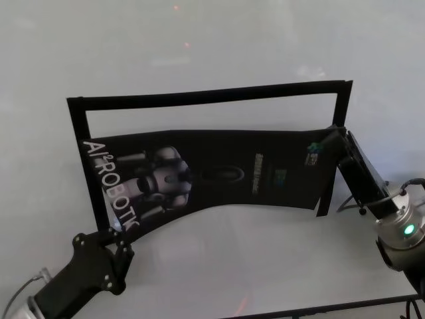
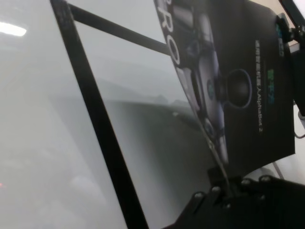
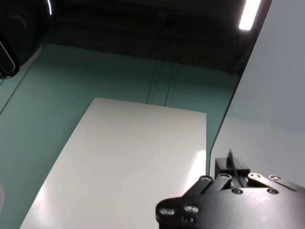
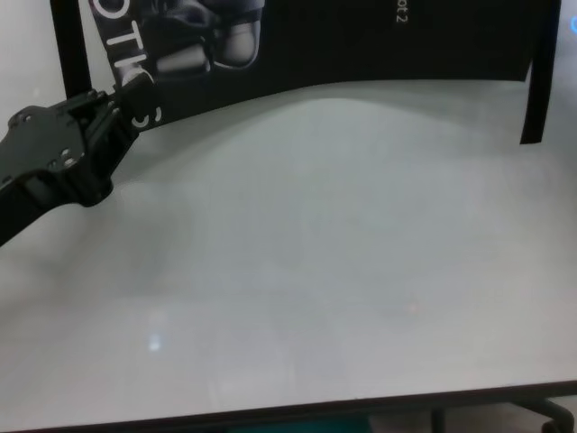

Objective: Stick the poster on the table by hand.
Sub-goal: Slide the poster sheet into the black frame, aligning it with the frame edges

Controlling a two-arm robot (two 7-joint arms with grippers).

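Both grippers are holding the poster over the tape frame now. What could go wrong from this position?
1. The poster sags and curves between the left gripper and the right gripper, so it may land creased or trap air on the table.
2. It hangs askew inside the tape frame; lowered like this, its edges would probably miss the strips.
3. Each gripper pinches only a thin edge, so the glossy sheet might slip out.

A lab or workshop hall: green floor (image 3: 119,76), ceiling strip light (image 3: 251,14), bare white table (image 1: 219,266)
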